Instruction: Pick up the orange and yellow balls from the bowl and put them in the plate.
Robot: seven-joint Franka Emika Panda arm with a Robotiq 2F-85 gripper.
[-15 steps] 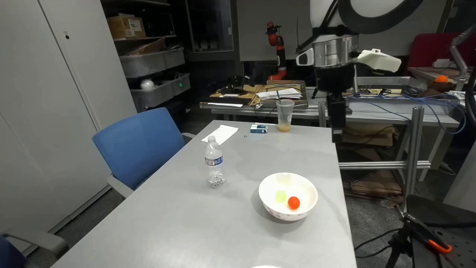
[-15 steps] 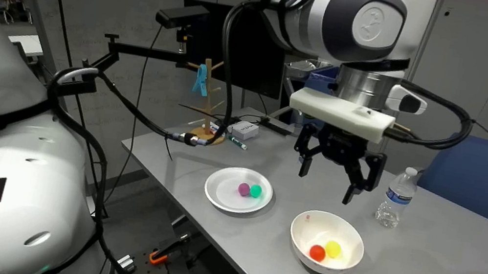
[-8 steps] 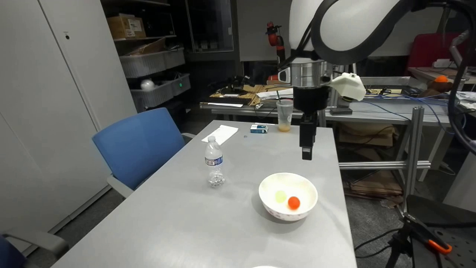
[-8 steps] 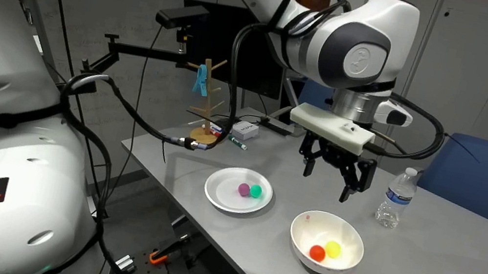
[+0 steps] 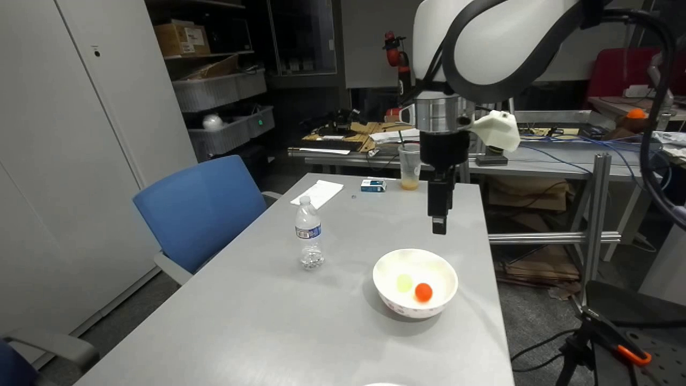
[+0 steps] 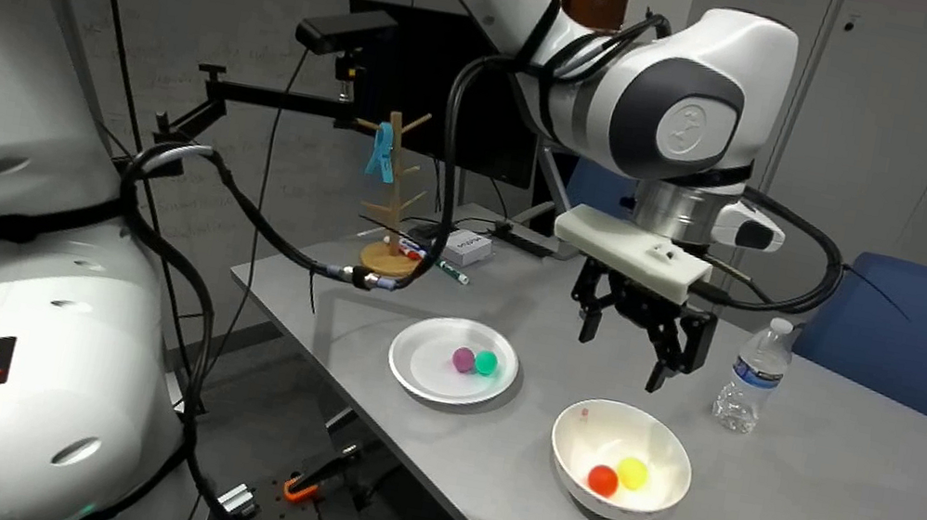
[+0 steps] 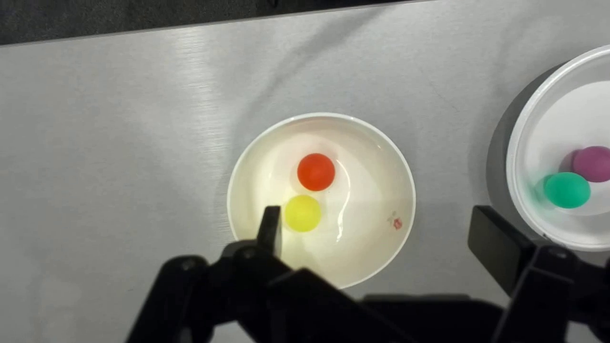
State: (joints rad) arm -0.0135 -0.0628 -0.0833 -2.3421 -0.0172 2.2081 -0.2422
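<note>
The orange ball [image 6: 603,480] and the yellow ball [image 6: 632,473] lie side by side in the white bowl [image 6: 599,435]. The wrist view also shows the orange ball [image 7: 316,172], the yellow ball [image 7: 302,213] and the bowl [image 7: 364,238]. The white plate [image 6: 423,362] stands beside the bowl and holds a purple ball [image 6: 463,359] and a green ball [image 6: 486,362]. My gripper [image 6: 620,363] is open and empty, above the table and higher than the bowl. In the wrist view one finger overlaps the bowl near the yellow ball; the other is near the plate's rim [image 7: 517,157].
A water bottle [image 6: 753,376] stands near the bowl. A wooden peg stand [image 6: 393,206], markers [image 6: 450,270] and a small white box [image 6: 466,246] are beyond the plate. A cup [image 5: 410,166], a small box [image 5: 373,185] and paper [image 5: 318,193] lie at the table's end.
My gripper has come down and moved closer to the bowl, mostly in the first half second. It stays open. The balls, bowl and plate have not moved.
</note>
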